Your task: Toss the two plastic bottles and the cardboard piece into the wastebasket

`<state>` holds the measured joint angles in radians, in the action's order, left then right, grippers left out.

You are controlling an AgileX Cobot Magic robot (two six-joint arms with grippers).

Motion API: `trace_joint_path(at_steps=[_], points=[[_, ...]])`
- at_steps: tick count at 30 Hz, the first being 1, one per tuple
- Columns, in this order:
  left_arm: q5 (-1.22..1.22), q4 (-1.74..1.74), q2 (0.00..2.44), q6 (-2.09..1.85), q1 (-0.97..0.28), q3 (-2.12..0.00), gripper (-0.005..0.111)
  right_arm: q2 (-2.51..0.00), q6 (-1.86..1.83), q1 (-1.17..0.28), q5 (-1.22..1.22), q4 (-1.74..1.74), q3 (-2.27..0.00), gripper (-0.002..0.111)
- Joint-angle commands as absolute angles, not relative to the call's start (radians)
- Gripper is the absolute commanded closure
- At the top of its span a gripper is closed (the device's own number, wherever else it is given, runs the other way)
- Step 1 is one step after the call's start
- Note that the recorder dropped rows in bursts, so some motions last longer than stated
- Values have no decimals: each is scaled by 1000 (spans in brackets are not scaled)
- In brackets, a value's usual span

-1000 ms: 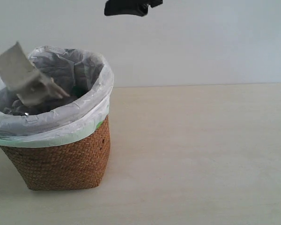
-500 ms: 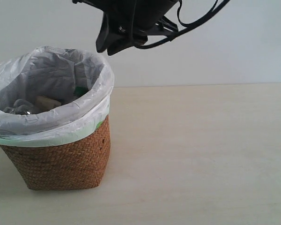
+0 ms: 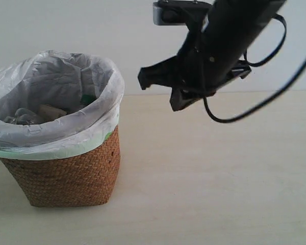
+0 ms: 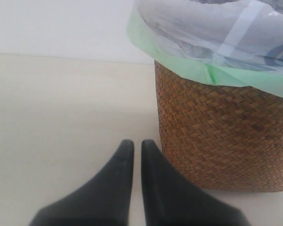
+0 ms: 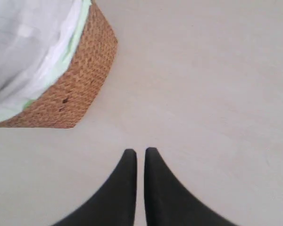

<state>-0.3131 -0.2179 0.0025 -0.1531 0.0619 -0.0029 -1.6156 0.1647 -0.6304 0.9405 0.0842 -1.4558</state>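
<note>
The wastebasket, brown wicker lined with a pale bag, stands at the table's left. Inside it lies the beige cardboard piece. Beside that is clear bottle plastic and a bit of green; the rest of the two bottles is hidden by the bag. My right arm hangs above the table to the right of the basket. Its gripper is shut and empty, with the wastebasket off to one side. My left gripper is shut and empty, low beside the wastebasket; the exterior view does not show it.
The light wooden table stretches right of the basket, with a plain white wall behind. A black cable loops down from the right arm. The bag's green-edged rim folds over the wicker.
One second ago the cardboard piece was falling at the basket's rim; it now lies inside. The right arm has come down and moved right, away from the basket.
</note>
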Motion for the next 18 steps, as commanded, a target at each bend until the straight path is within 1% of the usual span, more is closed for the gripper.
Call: trace_joint_path(at_steps=[1, 5, 7, 18], points=[[-310, -216, 0, -144, 65, 0, 101, -1436, 173, -629, 657, 43, -1204, 107], [-310, -216, 0, -144, 65, 0, 101, -1252, 173, -629, 468, -10, -1008, 107], [-310, -216, 0, -144, 65, 0, 101, -1174, 173, -629, 426, -23, -945, 107], [-310, -216, 0, -144, 65, 0, 101, -585, 178, -629, 378, -41, -642, 107]])
